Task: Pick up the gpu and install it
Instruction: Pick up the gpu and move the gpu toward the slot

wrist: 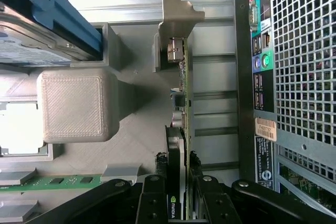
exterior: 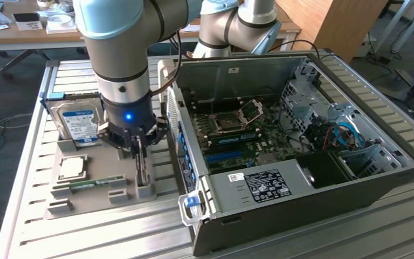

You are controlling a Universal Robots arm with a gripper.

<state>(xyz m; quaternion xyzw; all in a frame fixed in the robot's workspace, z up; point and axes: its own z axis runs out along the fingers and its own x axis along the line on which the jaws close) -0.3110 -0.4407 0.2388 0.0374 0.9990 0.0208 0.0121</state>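
So going from the exterior view's left: the gray tray (exterior: pixel 99 156) holds the spare parts, with a blue-labelled hard drive (exterior: pixel 77 121) propped at the back, a square processor chip (exterior: pixel 73 167) in front of it, and a green memory stick (exterior: pixel 92 186) standing on its long edge near the front. Just past those, the arm comes straight down over the tray's far edge and the claw (exterior: pixel 138 144) sits right on top of the gpu (exterior: pixel 144 172), which stands on its long edge in a slot of the tray, right beside the computer case (exterior: pixel 336 189). The wrist view is the useful one: the claw (wrist: pixel 178 203) has its fingers (wrist: pixel 152 195) on either side of the card (wrist: pixel 181 108), pinched narrow, and as far as I can tell they're pressed against both faces, so I'd call it gripped. The card's metal bracket end looks seated in the holder post though, so it's grabbed but not lifted out yet. Further right, the case lies open with the motherboard (exterior: pixel 243 140) facing up and nothing plugged into the blue slots. So I'd say the grab is done or nearly so; the lift, the carry and the actual install are all left.
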